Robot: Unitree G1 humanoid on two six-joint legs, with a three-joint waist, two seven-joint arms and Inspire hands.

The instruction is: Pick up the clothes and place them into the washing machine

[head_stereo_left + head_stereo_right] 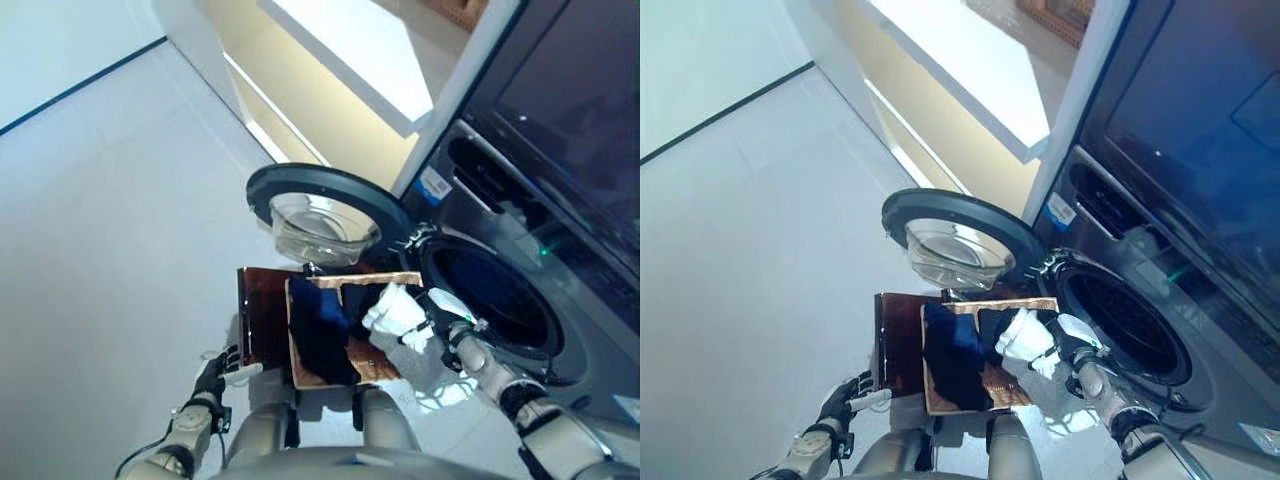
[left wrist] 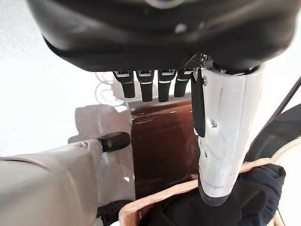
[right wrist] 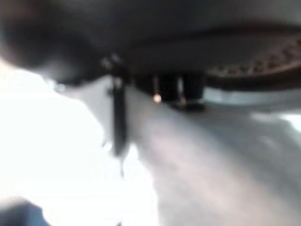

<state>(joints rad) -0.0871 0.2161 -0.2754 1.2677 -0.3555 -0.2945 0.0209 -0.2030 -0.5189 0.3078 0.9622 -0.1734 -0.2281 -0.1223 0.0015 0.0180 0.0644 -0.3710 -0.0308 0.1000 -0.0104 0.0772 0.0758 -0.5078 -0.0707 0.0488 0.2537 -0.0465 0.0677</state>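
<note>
My right hand [image 1: 443,322] is shut on a white garment [image 1: 396,311], held bunched above the right end of a tan basket [image 1: 296,345]. Dark blue and black clothes [image 1: 325,325] lie in that basket. The washing machine's drum opening [image 1: 495,295] gapes dark just right of the hand, with its round glass door [image 1: 320,215] swung out to the left. White cloth [image 3: 70,155] fills most of the right wrist view. My left hand [image 1: 215,375] hangs low at the left, fingers [image 2: 146,87] straight, holding nothing.
The basket rests on a glossy brown stand [image 1: 258,318] on the pale floor [image 1: 110,220]. A white counter [image 1: 350,50] runs along the back, above a cream wall panel. A second dark machine front [image 1: 575,110] stacks above the washer.
</note>
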